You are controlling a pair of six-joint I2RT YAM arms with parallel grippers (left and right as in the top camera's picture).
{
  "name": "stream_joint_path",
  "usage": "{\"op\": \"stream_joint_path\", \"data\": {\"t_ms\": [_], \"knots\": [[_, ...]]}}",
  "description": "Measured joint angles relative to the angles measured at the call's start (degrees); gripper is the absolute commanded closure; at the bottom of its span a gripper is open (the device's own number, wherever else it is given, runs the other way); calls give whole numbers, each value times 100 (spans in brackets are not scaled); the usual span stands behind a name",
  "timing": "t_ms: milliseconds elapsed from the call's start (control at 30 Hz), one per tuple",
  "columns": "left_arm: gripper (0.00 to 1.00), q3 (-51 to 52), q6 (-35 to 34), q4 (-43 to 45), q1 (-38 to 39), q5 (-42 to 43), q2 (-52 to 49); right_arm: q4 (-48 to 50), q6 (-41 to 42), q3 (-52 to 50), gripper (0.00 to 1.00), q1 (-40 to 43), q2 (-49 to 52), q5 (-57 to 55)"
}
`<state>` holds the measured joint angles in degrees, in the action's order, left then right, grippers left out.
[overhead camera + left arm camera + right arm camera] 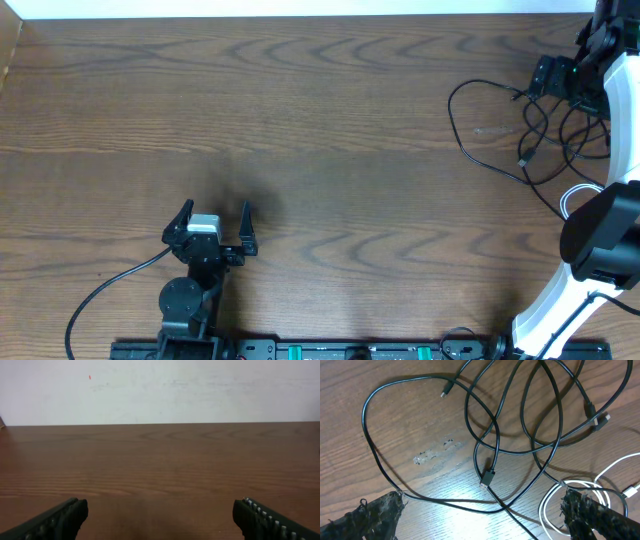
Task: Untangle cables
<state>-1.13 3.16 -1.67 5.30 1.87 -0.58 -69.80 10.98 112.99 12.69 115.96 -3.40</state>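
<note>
Several thin black cables [478, 135] lie looped and crossed over each other at the table's far right. A shorter white cable [573, 195] is coiled next to them. In the right wrist view the black cables [496, 435] overlap, with a USB plug [487, 478] in the middle and a small plug [445, 391] at the upper left. The white cable [555, 502] is coiled at the lower right. My right gripper [480, 515] is open and hovers over the tangle [545, 85]. My left gripper [215, 222] is open and empty near the front left [160, 520].
The wooden table [320, 130] has a white wall at its back edge [160, 390]. A thicker black arm cable [100, 295] runs along the front left. The right arm's white body [560, 300] rises at the front right.
</note>
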Motion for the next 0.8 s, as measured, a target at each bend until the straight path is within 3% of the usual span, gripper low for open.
{"op": "stream_joint_path", "data": {"t_ms": [800], "knots": [[2, 0, 13, -7, 0, 83, 0, 0, 2, 0, 1, 0, 0, 0]]}}
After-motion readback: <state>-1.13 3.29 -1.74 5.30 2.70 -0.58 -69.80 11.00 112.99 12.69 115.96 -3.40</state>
